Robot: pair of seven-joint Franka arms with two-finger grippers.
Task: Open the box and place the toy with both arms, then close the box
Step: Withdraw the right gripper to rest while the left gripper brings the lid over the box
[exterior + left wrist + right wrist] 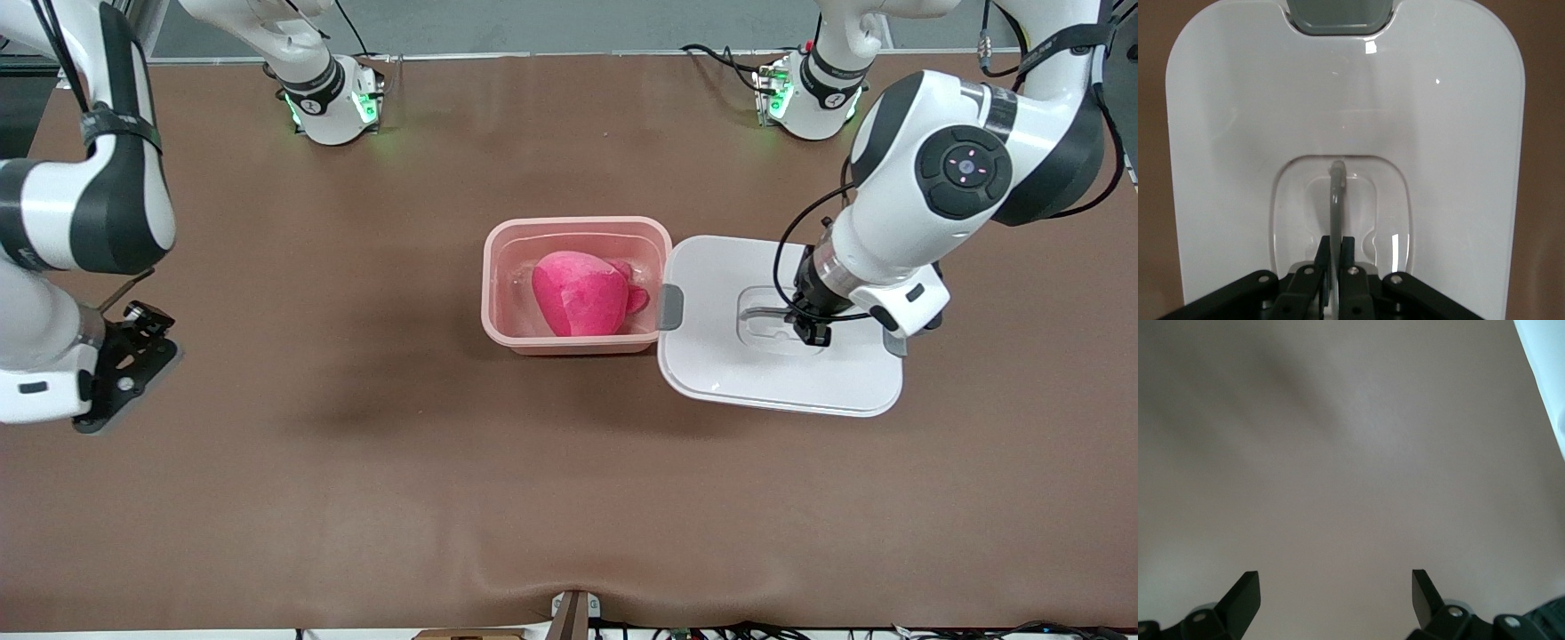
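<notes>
Pinching the grey handle [1336, 200] of the lid [711, 356], the left gripper [811, 331] holds it beside the open box [498, 267], toward the left arm's end. The toy [582, 293] already lies in the box at mid-table, so only closing is left. Its long axis runs between the arms' ends; the right gripper [1335, 590] moves, spread, over bare table [356, 462].

- No readable text, label, brand or number shows on the box [576, 284], its lid [778, 324], the toy [582, 293] or either arm
</notes>
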